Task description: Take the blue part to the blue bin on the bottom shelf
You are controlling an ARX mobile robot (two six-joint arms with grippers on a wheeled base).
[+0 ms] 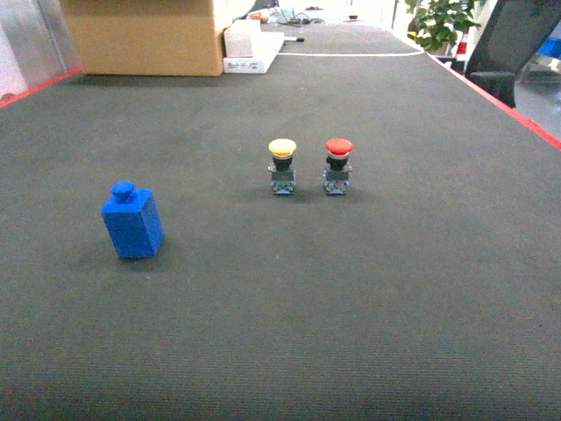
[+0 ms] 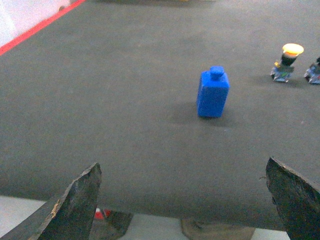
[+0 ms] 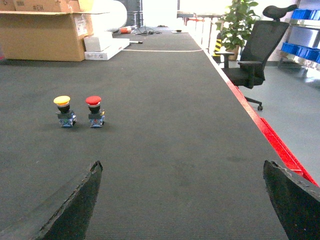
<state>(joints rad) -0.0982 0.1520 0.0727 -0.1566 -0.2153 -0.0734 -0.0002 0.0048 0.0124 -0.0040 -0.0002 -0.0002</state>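
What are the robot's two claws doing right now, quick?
Left gripper: open, holding nothing; the blue part stands ahead of it.
Right gripper: open, holding nothing.

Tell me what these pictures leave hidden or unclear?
- Blue bins and their shelf: only partly in view.
- Blue part: outside the right wrist view.
- Red button: cut by the left wrist view's right edge.
- Button bases: too small to read.

The head camera looked forward and down along the dark table (image 1: 394,289), while both wrist cameras sat low near its front edge facing the same way, all three sharing the yellow-capped button (image 1: 282,165) (image 2: 285,61) (image 3: 63,111).
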